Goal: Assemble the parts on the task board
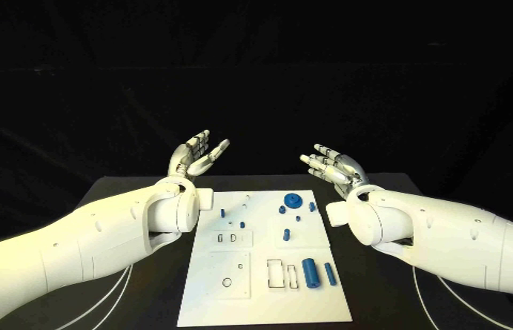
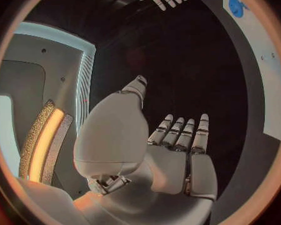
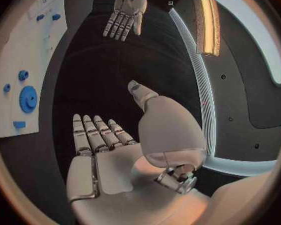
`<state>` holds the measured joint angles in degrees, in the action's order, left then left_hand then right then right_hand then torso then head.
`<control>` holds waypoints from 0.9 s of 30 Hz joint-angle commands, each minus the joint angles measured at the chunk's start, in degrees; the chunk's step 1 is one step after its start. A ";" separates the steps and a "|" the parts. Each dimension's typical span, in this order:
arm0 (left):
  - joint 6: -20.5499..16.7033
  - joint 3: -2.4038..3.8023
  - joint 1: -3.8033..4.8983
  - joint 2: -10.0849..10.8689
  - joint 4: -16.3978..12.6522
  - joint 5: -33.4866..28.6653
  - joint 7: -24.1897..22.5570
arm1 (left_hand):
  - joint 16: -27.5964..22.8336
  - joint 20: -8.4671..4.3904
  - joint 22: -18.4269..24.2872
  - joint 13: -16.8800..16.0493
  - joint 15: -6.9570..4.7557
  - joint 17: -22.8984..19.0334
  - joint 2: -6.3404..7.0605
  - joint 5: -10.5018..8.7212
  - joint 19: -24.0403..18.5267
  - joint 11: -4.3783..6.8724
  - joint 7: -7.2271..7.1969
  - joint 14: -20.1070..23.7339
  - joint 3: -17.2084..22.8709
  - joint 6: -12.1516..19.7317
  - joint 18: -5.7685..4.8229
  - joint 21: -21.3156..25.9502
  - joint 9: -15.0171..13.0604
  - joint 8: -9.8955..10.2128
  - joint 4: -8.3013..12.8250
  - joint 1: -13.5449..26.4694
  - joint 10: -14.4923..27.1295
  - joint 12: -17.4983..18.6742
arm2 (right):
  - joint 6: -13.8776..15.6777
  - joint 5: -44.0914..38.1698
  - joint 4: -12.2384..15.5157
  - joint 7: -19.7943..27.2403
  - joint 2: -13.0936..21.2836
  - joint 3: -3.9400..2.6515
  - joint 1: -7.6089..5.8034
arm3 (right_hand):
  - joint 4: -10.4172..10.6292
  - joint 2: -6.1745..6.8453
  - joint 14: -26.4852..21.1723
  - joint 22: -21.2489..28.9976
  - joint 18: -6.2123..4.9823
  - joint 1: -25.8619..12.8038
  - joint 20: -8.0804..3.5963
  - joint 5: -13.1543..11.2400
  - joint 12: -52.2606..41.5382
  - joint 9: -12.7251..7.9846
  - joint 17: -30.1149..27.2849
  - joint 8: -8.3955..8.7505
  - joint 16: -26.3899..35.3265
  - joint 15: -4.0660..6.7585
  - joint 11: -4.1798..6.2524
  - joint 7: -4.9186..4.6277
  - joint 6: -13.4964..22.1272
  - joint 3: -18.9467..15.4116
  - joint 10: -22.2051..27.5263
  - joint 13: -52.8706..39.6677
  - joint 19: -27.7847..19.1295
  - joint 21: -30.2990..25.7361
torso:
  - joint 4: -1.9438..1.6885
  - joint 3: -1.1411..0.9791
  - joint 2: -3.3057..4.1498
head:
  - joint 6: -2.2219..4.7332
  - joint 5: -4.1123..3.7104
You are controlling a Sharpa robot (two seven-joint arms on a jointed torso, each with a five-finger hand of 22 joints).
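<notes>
Black tabletop [image 1: 128, 196] and a dark backdrop frame two white arms raised over the board [image 1: 267, 300], which lies mid-table and runs to the near edge. Both hands hover past the board's far edge, palms facing each other and holding nothing: the left hand [image 1: 199, 153] off the far-left corner, the right hand [image 1: 333, 167] off the far-right corner, fingers straight and slightly apart on each. Blue parts sit on the board: a gear [image 1: 290, 200] near the far edge, a cylinder [image 1: 311, 272] and a slimmer bar [image 1: 329, 273] by the right edge, small pegs [image 1: 287, 234] between. They look like stiff, light, smooth plastic; the cylinder would likely take a pinch across its middle, the gear at its rim. From the right wrist, the gear's [image 3: 28, 99] teeth show plainly, where the head view gives only a disc; the left wrist catches just the board's [image 2: 265, 85] far side.
</notes>
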<state>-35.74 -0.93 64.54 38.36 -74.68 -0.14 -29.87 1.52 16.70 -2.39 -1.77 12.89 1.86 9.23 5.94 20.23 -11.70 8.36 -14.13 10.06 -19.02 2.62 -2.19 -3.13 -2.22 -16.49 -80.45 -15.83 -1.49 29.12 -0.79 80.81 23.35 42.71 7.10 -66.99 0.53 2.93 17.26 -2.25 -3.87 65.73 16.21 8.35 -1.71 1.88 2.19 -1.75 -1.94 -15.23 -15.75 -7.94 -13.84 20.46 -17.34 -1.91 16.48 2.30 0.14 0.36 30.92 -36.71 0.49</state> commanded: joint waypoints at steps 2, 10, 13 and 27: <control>3.95 0.01 0.14 -0.20 0.16 0.45 -1.69 | 0.32 0.15 -0.11 -0.14 0.10 0.13 0.01 0.25 0.56 -0.29 5.82 -0.87 0.08 -0.82 0.93 -0.28 -0.11 -0.40 -0.49 -1.59 -0.78 -0.37 | -12.69 -2.49 -1.70 -3.92 -0.46 1.05 -1.16 | -3.61 0.54 11.05 -0.95 -2.22 6.69 0.42 -0.32 -1.52 1.46 1.57 -2.19 -2.34 0.81 0.44 -9.19 -8.92 2.16 -10.37 -0.88 4.78 1.97 | 0.00 0.00 -0.01 | -0.01 0.00; 6.94 -0.01 0.26 3.51 -2.23 2.10 -1.44 | 2.60 0.01 -0.76 -1.09 1.15 1.75 -2.54 -0.01 5.87 -3.08 7.99 -12.01 3.76 -11.91 2.91 -1.58 -1.86 -3.23 -0.02 -2.79 -14.76 -2.00 | -6.65 -24.49 -4.09 -1.94 0.48 1.69 -2.87 | -7.62 2.12 31.71 -3.08 -5.58 10.27 0.39 0.78 -3.17 4.71 4.00 -7.49 -6.60 4.13 3.20 -6.86 -28.74 4.73 -33.44 -1.77 21.52 7.78 | 0.02 0.39 1.23 | -1.57 0.06; 6.81 -0.01 0.52 4.54 -3.50 2.55 -1.53 | 4.13 -0.02 -1.64 -1.29 0.43 2.75 -2.19 -0.08 14.15 -2.81 7.61 -19.57 5.22 -15.84 4.20 -3.51 -2.39 -4.07 0.32 -3.53 -20.19 -1.79 | -6.19 -28.93 -3.94 -2.42 0.95 1.67 -3.41 | -8.41 2.73 34.72 -3.23 -6.41 10.51 0.28 1.38 -2.86 5.36 4.18 -8.58 -7.10 5.05 4.05 -6.20 -33.64 6.03 -36.54 -1.76 25.40 9.03 | -0.16 0.51 1.84 | -1.40 -0.21; 8.12 0.05 2.11 9.29 -10.24 4.26 -0.48 | 9.76 -0.44 -2.67 -2.20 -3.27 7.42 -1.60 -0.41 26.81 -0.09 6.19 -38.70 8.24 -29.31 7.89 -8.57 -4.32 -7.83 2.33 -4.16 -38.16 -3.52 | -7.94 -49.28 -3.50 -8.61 2.03 1.57 -6.76 | -8.78 5.28 44.41 -3.64 -6.72 9.07 -2.15 2.65 -2.08 5.75 5.13 -9.08 -9.06 7.83 5.92 -5.01 -39.01 10.74 -43.78 -1.76 33.61 12.51 | -0.92 1.10 4.85 | -1.02 -0.96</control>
<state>-29.69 -0.95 66.40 47.40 -84.16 2.51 -30.24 11.14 16.29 -5.04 -3.92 9.65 9.15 7.36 5.77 46.82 -11.84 12.19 -52.54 17.99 -47.95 9.94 -10.61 -7.37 -9.94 -14.05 -84.43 -53.69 -4.71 22.30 -40.62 77.15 17.57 44.69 8.69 -73.51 -8.13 6.64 56.88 -5.43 -9.74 75.12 15.23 10.55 -4.10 7.28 6.62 -10.14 -9.73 -8.77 -10.78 -12.58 -49.87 29.46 -57.42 -3.51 46.10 12.94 -0.52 1.21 34.78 -37.83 -0.26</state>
